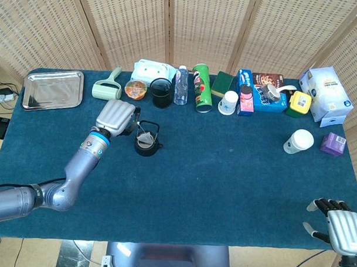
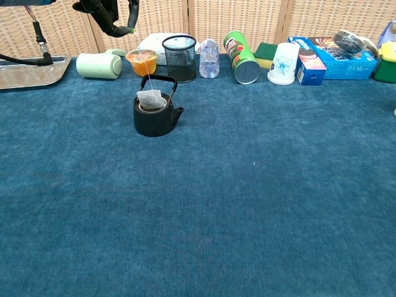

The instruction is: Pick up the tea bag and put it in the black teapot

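The left hand (image 1: 116, 116) pinches the string of one tea bag (image 2: 149, 99), which hangs just right of the hand at the mouth of the one black teapot (image 2: 154, 116). The right hand (image 1: 336, 223), near right, moves above the table with fingers spread.

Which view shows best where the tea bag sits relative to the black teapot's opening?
The chest view: the tea bag hangs on its string at the black teapot mouth, seen side-on under the handle. The head view shows the left hand holding the string, but the bag is a small pale patch over the pot.
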You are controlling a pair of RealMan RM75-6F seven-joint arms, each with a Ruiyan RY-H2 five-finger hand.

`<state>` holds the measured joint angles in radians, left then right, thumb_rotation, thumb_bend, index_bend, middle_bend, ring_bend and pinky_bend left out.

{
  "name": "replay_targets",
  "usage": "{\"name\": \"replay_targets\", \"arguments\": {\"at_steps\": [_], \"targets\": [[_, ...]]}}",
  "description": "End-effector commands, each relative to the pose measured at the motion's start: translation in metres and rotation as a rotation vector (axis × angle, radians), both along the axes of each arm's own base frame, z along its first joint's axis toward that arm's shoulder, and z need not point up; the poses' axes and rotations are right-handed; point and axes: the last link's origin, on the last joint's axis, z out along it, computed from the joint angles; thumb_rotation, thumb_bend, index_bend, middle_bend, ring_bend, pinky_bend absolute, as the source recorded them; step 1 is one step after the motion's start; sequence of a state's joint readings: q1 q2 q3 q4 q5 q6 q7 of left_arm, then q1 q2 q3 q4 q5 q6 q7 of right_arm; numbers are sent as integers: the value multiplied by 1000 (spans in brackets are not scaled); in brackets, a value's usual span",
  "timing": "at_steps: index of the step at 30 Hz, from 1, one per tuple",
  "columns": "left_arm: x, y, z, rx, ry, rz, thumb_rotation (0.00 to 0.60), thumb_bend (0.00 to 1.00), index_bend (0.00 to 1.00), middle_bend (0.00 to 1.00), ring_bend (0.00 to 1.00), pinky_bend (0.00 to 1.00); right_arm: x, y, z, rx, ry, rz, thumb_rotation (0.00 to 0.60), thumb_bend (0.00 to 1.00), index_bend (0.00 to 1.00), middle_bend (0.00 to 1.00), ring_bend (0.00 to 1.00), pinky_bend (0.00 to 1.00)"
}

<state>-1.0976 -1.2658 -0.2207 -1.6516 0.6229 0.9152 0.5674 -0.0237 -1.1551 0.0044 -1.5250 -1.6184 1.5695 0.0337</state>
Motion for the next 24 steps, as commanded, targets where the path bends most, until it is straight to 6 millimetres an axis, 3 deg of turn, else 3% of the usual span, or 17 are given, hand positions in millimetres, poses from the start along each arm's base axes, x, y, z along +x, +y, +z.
{"name": "replay_targets", "arguments": {"at_steps": [1,13,24], "targets": [[-1,0,-1,-1,4,2,600,516,596,1000,975,873,0,0,0,-2,2,-2,600,211,494,491,463,359],[0,-7,5,2,-21,-19,600,517,599,1000,975,872,-4,4,3,-17,0,-22,600,210,494,491,462,357],[-16,-15,1,-25,29,-1,600,516,600,1000,975,872,-7,4,3,-18,-7,-32,600,211,492,491,462,357]]}}
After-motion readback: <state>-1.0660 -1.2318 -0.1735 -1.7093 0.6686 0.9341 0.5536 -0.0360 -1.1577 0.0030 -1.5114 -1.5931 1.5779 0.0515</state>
